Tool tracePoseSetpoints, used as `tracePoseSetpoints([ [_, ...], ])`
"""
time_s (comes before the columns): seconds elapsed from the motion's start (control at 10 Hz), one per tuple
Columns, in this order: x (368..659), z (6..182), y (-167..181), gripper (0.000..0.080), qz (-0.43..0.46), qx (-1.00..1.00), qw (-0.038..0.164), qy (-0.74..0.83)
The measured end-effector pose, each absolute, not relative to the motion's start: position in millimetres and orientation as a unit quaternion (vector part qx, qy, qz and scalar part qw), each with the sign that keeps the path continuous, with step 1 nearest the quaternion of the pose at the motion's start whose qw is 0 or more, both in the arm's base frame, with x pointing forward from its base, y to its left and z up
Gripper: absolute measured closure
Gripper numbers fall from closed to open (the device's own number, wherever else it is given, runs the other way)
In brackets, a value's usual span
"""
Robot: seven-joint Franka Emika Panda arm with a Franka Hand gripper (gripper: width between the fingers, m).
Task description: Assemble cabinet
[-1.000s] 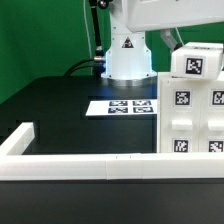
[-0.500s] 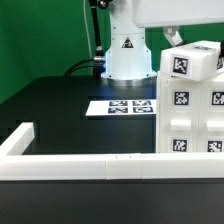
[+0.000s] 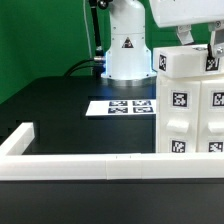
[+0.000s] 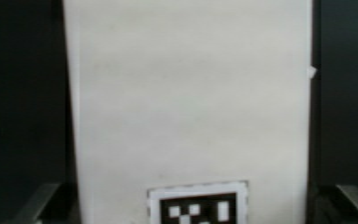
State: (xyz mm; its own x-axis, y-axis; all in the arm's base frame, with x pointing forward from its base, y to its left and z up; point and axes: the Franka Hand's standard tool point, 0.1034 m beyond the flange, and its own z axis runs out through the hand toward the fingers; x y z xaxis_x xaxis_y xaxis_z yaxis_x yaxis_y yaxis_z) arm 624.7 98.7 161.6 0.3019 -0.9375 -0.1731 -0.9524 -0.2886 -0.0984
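The cabinet [image 3: 190, 115], a large white box with black-and-white tags on its front, stands at the exterior view's right. A smaller white box [image 3: 180, 62] lies level on its top. My gripper [image 3: 199, 42] hangs just above this box, its two fingers closed on it. In the wrist view the long white box [image 4: 190, 100] with a tag at its end fills the space between my fingers [image 4: 44, 200]. The jaws are closed around it. The gripper [image 4: 197, 205] holds the small white box.
A long low white L-shaped rail [image 3: 90, 167] runs along the table's front and turns back at the exterior view's left. The marker board [image 3: 122, 106] lies flat on the black table before the robot base [image 3: 125, 50]. A green backdrop stands behind.
The small white box was level on the cabinet's top. It has turned in place and still lies level on the cabinet's top. My fingers now show above it.
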Motion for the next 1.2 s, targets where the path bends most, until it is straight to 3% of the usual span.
tracePoseSetpoints([
  [0.2,629.9,161.0,95.1,0.0248,0.043,-0.719,0.116,0.684],
  [0.6,634.4,161.4,99.9,0.0248,0.036,-0.607,0.135,0.782],
  [0.8,633.9,160.5,100.9,0.0168,0.036,-0.613,0.134,0.778],
  [1.2,630.6,163.7,102.7,0.0151,0.039,-0.643,0.132,0.754],
])
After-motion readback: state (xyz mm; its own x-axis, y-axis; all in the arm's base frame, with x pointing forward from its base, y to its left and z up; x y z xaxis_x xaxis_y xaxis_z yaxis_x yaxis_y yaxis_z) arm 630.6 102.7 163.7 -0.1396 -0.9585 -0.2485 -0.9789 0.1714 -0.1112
